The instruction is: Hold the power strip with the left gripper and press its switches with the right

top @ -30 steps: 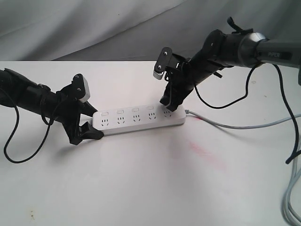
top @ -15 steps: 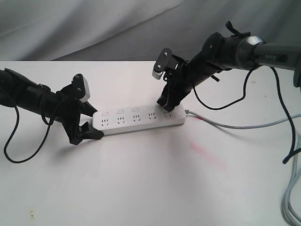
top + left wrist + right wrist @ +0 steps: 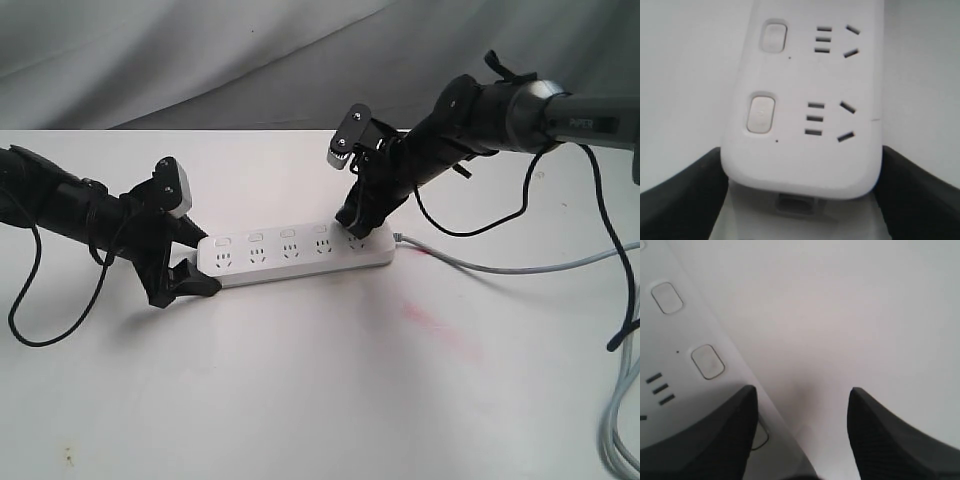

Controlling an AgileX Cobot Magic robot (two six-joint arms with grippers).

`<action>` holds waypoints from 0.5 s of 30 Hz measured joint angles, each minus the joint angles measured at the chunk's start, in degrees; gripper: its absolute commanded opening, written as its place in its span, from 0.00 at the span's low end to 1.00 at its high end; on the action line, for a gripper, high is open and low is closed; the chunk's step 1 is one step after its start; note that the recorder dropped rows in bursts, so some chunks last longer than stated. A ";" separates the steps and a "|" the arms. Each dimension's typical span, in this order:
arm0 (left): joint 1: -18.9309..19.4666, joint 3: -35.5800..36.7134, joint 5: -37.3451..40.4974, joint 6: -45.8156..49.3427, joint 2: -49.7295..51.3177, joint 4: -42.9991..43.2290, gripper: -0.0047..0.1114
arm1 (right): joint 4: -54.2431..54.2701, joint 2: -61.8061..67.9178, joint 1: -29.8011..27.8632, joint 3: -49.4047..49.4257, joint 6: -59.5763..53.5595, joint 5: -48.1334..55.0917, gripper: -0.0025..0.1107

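The white power strip point(image 3: 295, 252) lies flat on the white table, its grey cord point(image 3: 500, 268) running off to the right. My left gripper point(image 3: 203, 262) is shut on the strip's left end. In the left wrist view the power strip point(image 3: 805, 150) sits between both black fingers point(image 3: 680, 200), with two switches point(image 3: 761, 114) visible. My right gripper point(image 3: 355, 224) stands open at the strip's right end. In the right wrist view one finger point(image 3: 715, 430) lies over the strip and partly covers a switch point(image 3: 760, 436). The other finger is over bare table. Two more switches point(image 3: 707, 361) show beyond.
A grey cloth backdrop point(image 3: 200, 60) hangs behind the table. Black cable loops point(image 3: 40, 310) off the left arm, and grey cables point(image 3: 620, 420) hang at the right edge. A faint pink smear point(image 3: 430, 322) marks the tabletop in front of the strip.
The right arm has shifted slightly, with its fingertips staying at the strip's right end. The left gripper and the strip have not moved.
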 measured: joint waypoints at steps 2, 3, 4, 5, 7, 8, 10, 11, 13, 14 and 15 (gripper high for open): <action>0.00 0.00 0.00 0.00 0.00 0.00 0.54 | 0.00 0.00 0.00 0.00 0.00 0.00 0.48; 0.00 0.00 0.00 0.00 0.00 0.00 0.54 | 0.00 0.00 0.00 0.00 0.00 0.00 0.48; 0.00 0.00 0.00 0.00 0.00 0.00 0.54 | 0.00 0.00 0.00 0.00 0.00 0.00 0.48; 0.00 0.00 0.00 0.00 0.00 0.00 0.54 | 0.00 0.00 0.00 0.00 0.00 0.00 0.48; 0.00 0.00 0.00 0.00 0.00 0.00 0.54 | 0.11 0.00 0.00 0.00 0.00 -0.02 0.48; 0.00 0.00 0.00 0.00 0.00 0.00 0.54 | 0.34 0.00 0.00 0.00 0.00 -0.02 0.48; 0.00 0.00 0.00 0.00 0.00 0.00 0.54 | 1.26 0.00 -0.10 0.00 0.00 -0.02 0.48; 0.00 0.00 0.00 0.00 0.00 0.00 0.54 | 1.58 -0.13 -0.10 0.00 0.00 -0.02 0.48; 0.00 0.00 0.00 0.00 0.00 0.00 0.54 | 2.23 -0.70 -0.10 0.30 0.00 -0.45 0.48; 0.00 0.00 0.00 0.00 0.00 0.00 0.54 | 2.31 -1.16 -0.10 0.57 0.00 -0.56 0.48; 0.00 0.00 0.00 0.00 0.00 0.00 0.54 | 2.04 -1.53 0.00 0.79 -0.13 -0.56 0.48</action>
